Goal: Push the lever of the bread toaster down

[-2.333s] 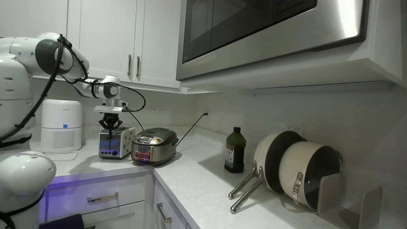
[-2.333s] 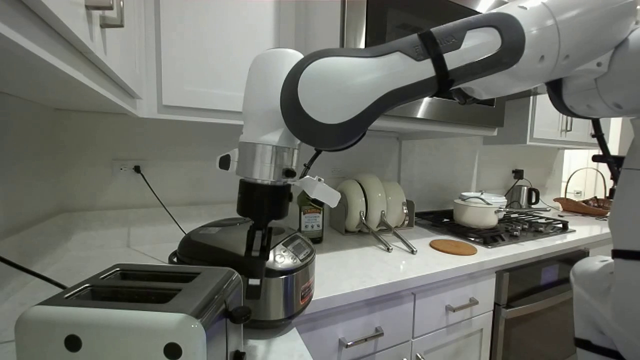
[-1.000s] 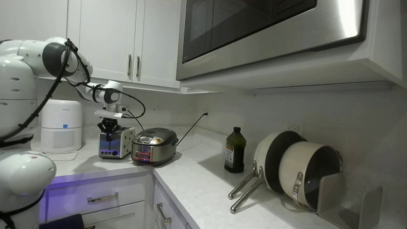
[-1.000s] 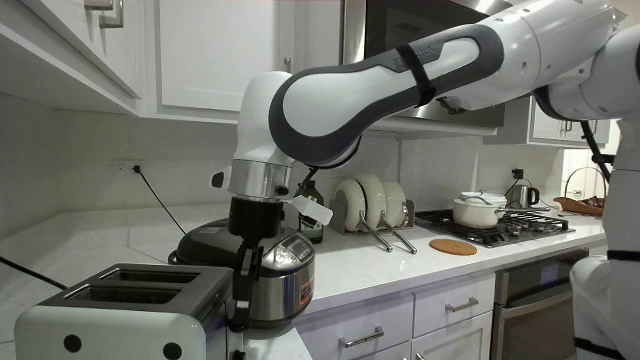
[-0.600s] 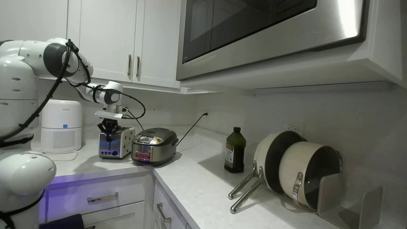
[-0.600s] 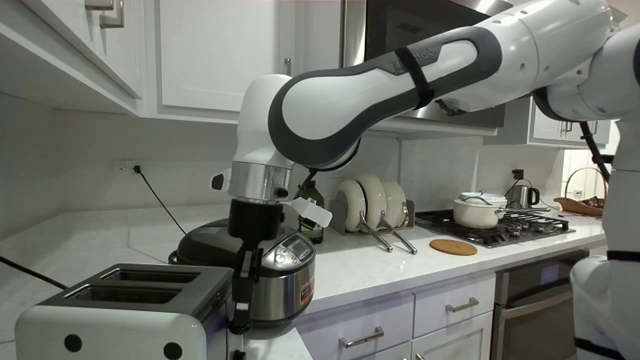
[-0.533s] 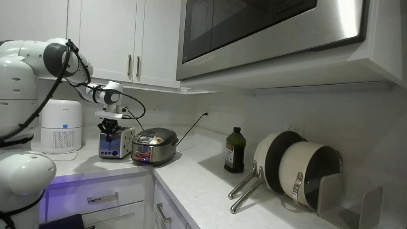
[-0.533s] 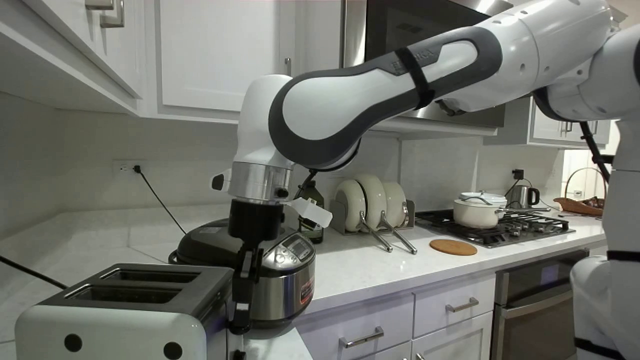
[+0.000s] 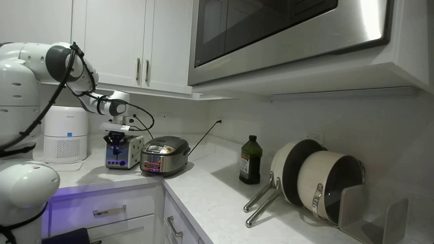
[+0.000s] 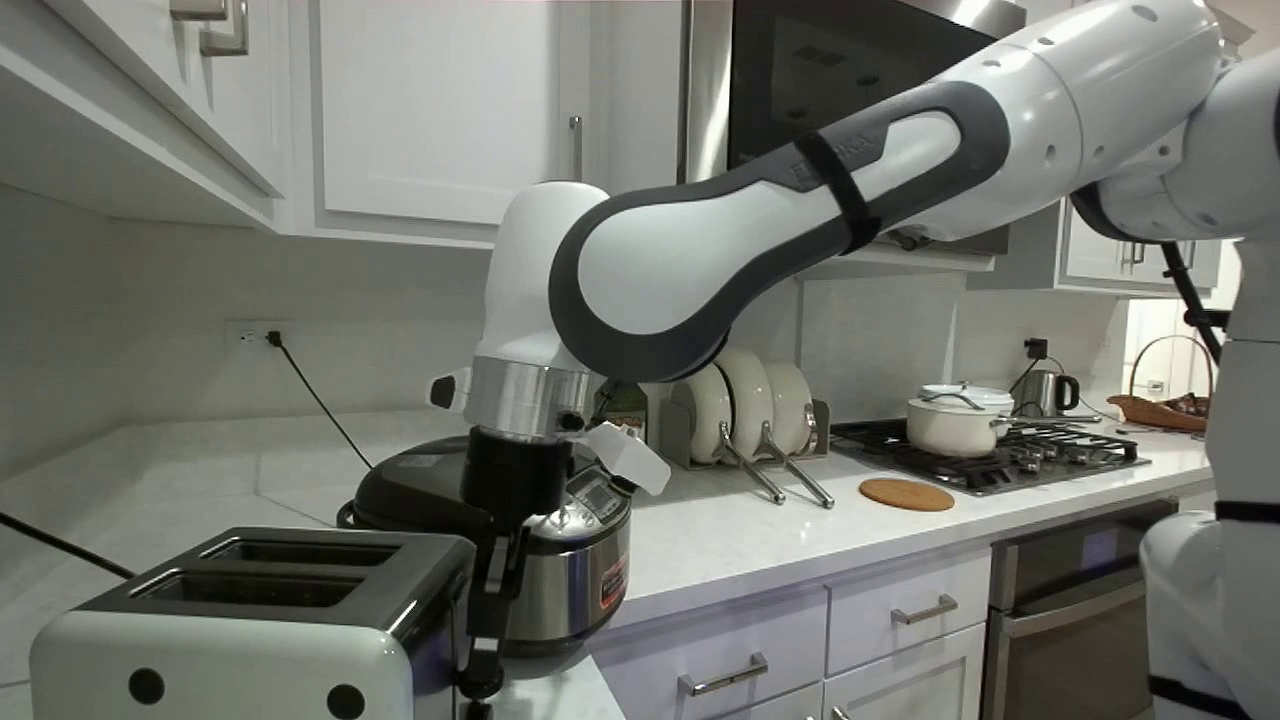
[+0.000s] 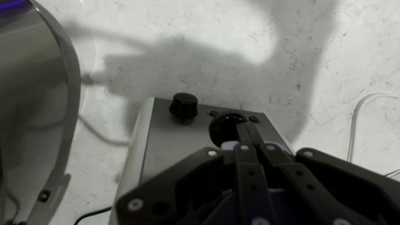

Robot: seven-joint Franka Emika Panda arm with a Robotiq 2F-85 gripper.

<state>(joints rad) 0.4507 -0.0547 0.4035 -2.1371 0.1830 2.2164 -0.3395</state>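
The toaster has a dark steel face and white sides with black dots. It stands on the counter in both exterior views (image 9: 136, 149) (image 10: 230, 660), and its face fills the middle of the wrist view (image 11: 175, 147). Its lever ends in a round black knob (image 11: 220, 128), seen low on the face in an exterior view (image 10: 481, 684). My gripper (image 11: 249, 132) is shut with its fingertips together and nothing between them. It points down at the toaster's face (image 9: 116, 149) (image 10: 488, 645). The fingertips are over the knob and appear to touch its top. They hide part of it.
A steel rice cooker (image 9: 166, 162) stands close beside the toaster. A black dial (image 11: 184, 107) sticks out of the toaster's face near the lever. A white air purifier (image 9: 66, 118) stands on the toaster's other side. Upper cabinets (image 9: 115, 44) hang above the arm.
My shut gripper has moved down along the toaster's face, with much of the move made by half a second ago. The lever knob sits lower than before. The toaster body has not moved.
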